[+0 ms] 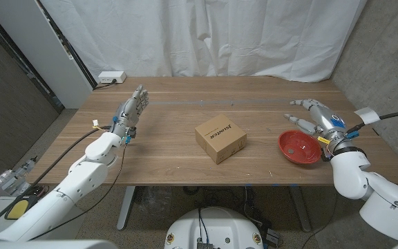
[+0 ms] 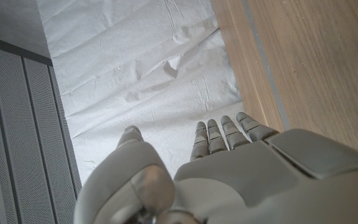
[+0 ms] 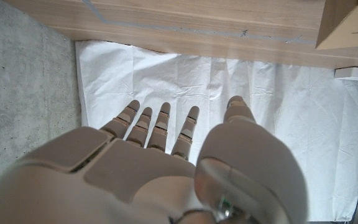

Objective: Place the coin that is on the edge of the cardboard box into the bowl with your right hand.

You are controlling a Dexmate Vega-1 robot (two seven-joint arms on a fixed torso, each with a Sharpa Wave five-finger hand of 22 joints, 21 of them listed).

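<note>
Risk: open-fingered right hand [image 1: 318,117] over red round bowl [image 1: 298,147], well right of brown cardboard box [image 1: 220,138], could nudge the bowl

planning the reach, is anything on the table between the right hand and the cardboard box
Only the red bowl lies near that path, directly beside the right hand. Between the bowl and the cardboard box the head view shows bare wood. The coin itself can be seen inside the bowl.

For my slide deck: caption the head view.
Cardboard box mid-table, red bowl beside the open right hand, left hand waiting.
</note>
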